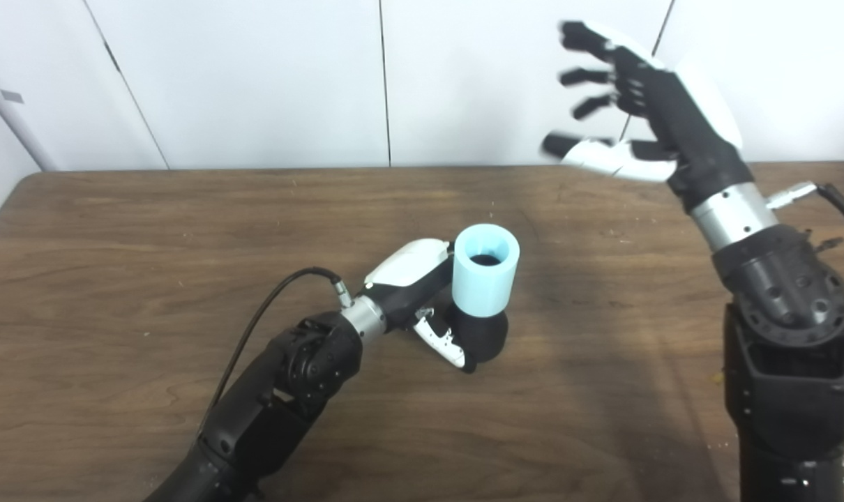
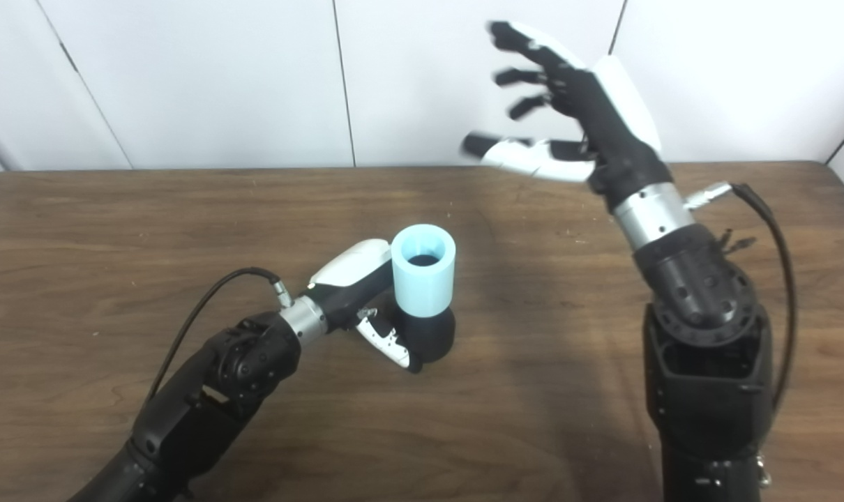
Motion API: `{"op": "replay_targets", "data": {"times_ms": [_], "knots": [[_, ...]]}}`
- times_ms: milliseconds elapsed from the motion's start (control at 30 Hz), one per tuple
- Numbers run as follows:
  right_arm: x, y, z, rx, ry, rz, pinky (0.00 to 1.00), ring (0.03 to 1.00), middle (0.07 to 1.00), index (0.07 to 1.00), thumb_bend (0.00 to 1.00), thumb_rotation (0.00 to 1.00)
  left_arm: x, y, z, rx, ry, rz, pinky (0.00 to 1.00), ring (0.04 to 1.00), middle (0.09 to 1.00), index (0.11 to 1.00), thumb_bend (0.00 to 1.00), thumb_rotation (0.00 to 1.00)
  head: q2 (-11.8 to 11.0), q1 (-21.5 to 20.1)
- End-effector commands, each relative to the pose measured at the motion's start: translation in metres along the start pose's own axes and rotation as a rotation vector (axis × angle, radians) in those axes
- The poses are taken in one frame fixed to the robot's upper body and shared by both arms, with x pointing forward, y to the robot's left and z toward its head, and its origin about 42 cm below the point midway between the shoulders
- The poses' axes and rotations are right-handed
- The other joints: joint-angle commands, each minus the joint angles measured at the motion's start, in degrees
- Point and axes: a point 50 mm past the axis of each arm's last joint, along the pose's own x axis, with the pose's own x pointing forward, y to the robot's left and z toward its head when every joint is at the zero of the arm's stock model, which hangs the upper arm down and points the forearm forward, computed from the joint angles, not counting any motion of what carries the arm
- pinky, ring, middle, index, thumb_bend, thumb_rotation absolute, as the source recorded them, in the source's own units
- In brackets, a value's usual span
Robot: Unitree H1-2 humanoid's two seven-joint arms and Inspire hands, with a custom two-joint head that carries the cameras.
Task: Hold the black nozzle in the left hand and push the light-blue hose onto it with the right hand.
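Fig.: hose-on-nozzle assembly, late stage. Left hand (image 1: 422, 293) low over the desk (image 1: 115, 279), fingers clamped round the black nozzle (image 1: 483, 336) near desk centre. Light-blue hose (image 1: 485, 275) sits upright on top of the nozzle, open end up, dark nozzle tip visible inside. Right hand (image 1: 638, 111) raised well apart, up and to the right, fingers spread, holding nothing. Judgement: push-on step appears done or nearly so; how deep the hose is seated can't be told. Next move, if needed: right hand back down w/ a straight axial press, left hand holding firm so the nozzle doesn't tip.
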Motion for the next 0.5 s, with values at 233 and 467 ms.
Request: {"op": "replay_targets", "data": {"times_ms": [233,467], "knots": [[-0.010,0.002,-0.038,0.177,0.132,-0.040,0.49,0.634,0.765,0.768,0.52,0.41,-0.011,-0.024,-0.023,-0.008,0.112,-0.124,1.00,0.596,0.464,0.495,0.53,0.00,-0.1,0.2],[-0.026,0.019,-0.061,0.248,0.266,-0.049,0.47,0.601,0.730,0.730,0.61,0.24,-0.011,-0.023,-0.023,-0.003,0.113,-0.125,1.00,0.596,0.464,0.495,0.53,0.00,-0.3,0.3]]}}
